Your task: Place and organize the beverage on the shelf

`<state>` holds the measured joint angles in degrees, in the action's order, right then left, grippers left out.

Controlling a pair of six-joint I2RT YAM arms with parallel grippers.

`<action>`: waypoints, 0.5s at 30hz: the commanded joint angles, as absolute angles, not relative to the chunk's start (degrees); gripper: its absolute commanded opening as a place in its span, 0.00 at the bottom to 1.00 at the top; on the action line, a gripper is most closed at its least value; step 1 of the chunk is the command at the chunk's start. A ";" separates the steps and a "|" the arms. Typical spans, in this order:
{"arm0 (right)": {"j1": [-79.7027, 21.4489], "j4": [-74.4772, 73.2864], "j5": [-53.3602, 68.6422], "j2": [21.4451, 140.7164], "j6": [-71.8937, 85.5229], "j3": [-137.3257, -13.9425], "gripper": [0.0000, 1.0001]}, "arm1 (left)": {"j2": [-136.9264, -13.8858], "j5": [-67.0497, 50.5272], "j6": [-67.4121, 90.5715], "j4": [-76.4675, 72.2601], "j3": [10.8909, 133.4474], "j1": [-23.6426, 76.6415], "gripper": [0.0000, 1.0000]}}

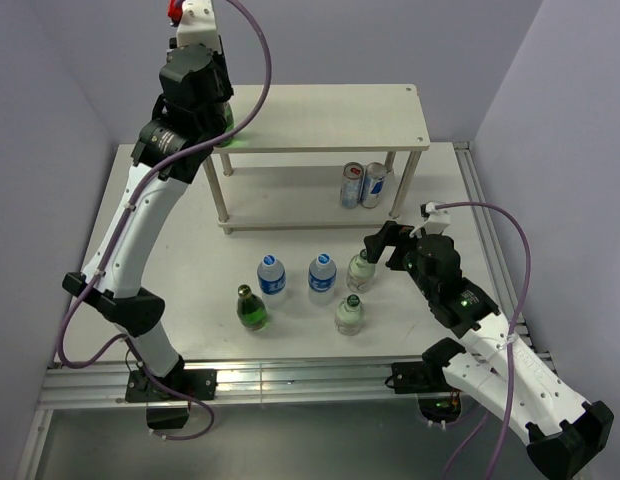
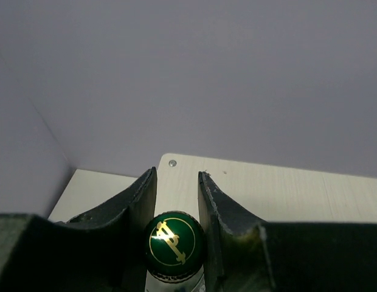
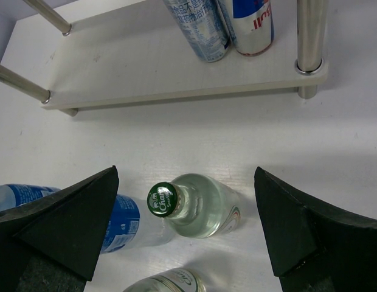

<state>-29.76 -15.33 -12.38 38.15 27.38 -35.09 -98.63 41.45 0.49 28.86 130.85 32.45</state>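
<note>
The shelf [image 1: 330, 112] stands at the back of the table, with two cans [image 1: 363, 185] on its lower board [image 3: 146, 73]. My left gripper [image 2: 177, 182] is shut on the neck of a bottle with a green and gold cap [image 2: 174, 242]. It holds the bottle over the left end of the top board [image 2: 286, 191]. In the top view the left gripper [image 1: 218, 118] is mostly hidden under its wrist. My right gripper [image 3: 185, 182] is open, with its fingers short of and above an upright clear glass bottle [image 3: 207, 210]. It shows in the top view too [image 1: 361, 270].
Two blue-label water bottles [image 1: 272, 275] [image 1: 322, 277], a green bottle [image 1: 252, 308] and another clear bottle [image 1: 349, 314] stand on the table in front of the shelf. Walls close in on the left and the back. A metal rail runs along the near edge.
</note>
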 commanded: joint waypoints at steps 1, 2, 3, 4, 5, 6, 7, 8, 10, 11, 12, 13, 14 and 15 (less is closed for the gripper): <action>-30.15 -12.66 -12.04 37.44 27.60 -34.28 0.99 | -96.15 38.24 2.90 15.75 129.13 30.85 0.00; -30.15 -12.74 -12.04 37.27 27.60 -34.19 0.99 | -95.98 37.62 3.25 15.21 128.42 30.07 0.00; -30.15 -12.66 -11.95 37.27 27.60 -34.10 0.99 | -96.06 36.83 4.56 15.03 128.15 29.62 0.00; -30.23 -12.66 -11.87 37.18 27.60 -34.10 0.99 | -96.33 35.43 5.27 15.38 128.41 28.66 0.00; -30.15 -12.66 -11.87 37.26 27.60 -34.10 0.99 | -97.02 35.16 5.71 15.64 128.67 28.22 0.00; -30.15 -12.83 -11.87 37.27 27.68 -34.19 0.99 | -97.55 34.90 6.58 15.91 128.93 27.86 0.00; -30.15 -12.83 -11.78 37.27 27.69 -34.19 0.99 | -97.91 34.11 7.03 16.08 129.20 27.51 0.00; -30.15 -12.83 -11.78 37.27 27.69 -34.10 0.99 | -98.35 33.93 7.21 15.91 129.03 27.16 0.00; -30.23 -12.74 -11.60 37.27 27.68 -34.10 0.99 | -98.61 34.10 7.03 15.03 127.98 27.07 0.00; -30.15 -12.66 -11.51 37.18 27.69 -34.01 0.99 | -98.61 33.84 6.77 14.25 127.27 26.98 0.00; -30.15 -12.66 -11.43 37.18 27.69 -33.93 0.99 | -98.53 33.23 5.98 12.59 126.57 26.98 0.00; -30.15 -12.66 -11.43 37.09 27.69 -33.93 0.99 | -98.53 32.96 5.80 11.52 125.26 26.98 0.00; -30.15 -12.66 -11.34 37.09 27.77 -33.93 0.99 | -98.70 32.78 5.63 10.90 124.90 26.98 0.00; -30.15 -12.57 -11.25 37.00 27.69 -33.84 0.99 | -99.05 32.52 5.54 10.29 125.07 26.90 0.00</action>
<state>-29.76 -14.98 -11.51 37.87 27.44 -34.15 -99.00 35.38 4.54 17.74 125.56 26.85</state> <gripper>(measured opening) 0.993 0.367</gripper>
